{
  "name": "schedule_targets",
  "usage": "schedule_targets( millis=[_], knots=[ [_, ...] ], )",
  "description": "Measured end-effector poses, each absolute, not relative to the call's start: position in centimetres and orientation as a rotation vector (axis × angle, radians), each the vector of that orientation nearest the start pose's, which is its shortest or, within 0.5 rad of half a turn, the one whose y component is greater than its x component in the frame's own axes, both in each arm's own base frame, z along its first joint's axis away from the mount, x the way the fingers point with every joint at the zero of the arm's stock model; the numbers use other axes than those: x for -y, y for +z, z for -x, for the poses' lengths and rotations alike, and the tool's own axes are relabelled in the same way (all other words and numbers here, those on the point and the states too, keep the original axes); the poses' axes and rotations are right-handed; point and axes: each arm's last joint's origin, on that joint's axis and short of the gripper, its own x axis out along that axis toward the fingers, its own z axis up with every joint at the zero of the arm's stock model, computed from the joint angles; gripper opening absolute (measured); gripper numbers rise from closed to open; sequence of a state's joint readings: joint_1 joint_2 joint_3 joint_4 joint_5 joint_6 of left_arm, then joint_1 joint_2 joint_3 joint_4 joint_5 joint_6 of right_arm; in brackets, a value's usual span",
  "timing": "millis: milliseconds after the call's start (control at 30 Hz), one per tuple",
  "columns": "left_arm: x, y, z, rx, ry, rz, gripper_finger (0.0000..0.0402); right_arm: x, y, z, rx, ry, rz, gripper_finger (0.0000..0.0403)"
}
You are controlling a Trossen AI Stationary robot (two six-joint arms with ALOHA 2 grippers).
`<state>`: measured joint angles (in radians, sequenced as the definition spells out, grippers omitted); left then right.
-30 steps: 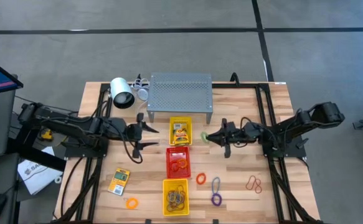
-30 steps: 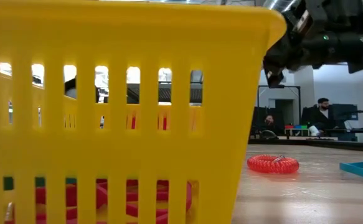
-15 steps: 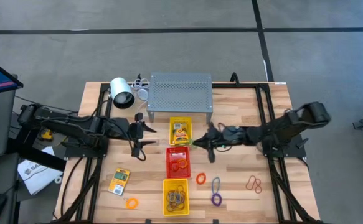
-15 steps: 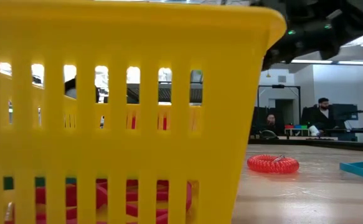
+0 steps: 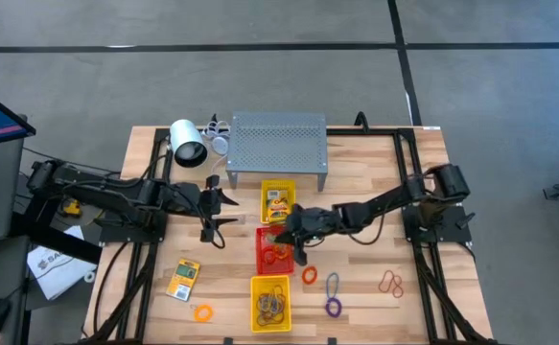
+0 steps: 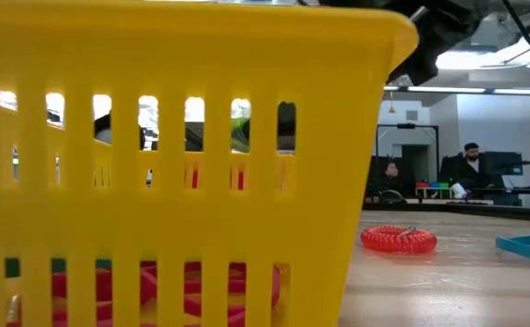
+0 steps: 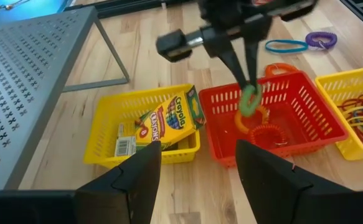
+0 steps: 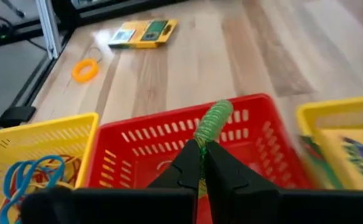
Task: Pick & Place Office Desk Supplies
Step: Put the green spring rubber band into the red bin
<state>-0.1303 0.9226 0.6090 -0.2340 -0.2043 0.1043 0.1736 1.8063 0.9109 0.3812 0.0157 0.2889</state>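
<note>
Right end effector holds a green coil ring over the red tray.

The wrist views show the ring pinched between closed fingers above the tray (the overhead picture barely shows it); the low view is mostly one yellow tray wall, with a red coil on the bench. A second ago this arm was back right of the trays. The left end effector, fingers half open and empty, waits beside the crayon box.

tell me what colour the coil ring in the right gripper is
Green: the coil ring, pinched by the right gripper over the red tray, shows best in the right wrist view.
</note>
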Motion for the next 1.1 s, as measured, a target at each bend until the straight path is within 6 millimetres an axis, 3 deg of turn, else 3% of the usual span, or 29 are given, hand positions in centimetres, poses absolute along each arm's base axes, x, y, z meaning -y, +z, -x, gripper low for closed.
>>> schedule_targets(
  millis=[400, 1100],
  knots=[
    [1.9, 24.4, -19.3, -0.556, 0.045, -0.190, 0.0199, -7.9, 16.7, -37.3, -0.656, 0.108, -0.232, 0.0008],
    [1.9, 24.6, -19.4, -0.533, 0.046, -0.186, 0.0197, -7.9, 16.6, -37.3, -0.672, 0.099, -0.244, 0.0008]
  ],
)
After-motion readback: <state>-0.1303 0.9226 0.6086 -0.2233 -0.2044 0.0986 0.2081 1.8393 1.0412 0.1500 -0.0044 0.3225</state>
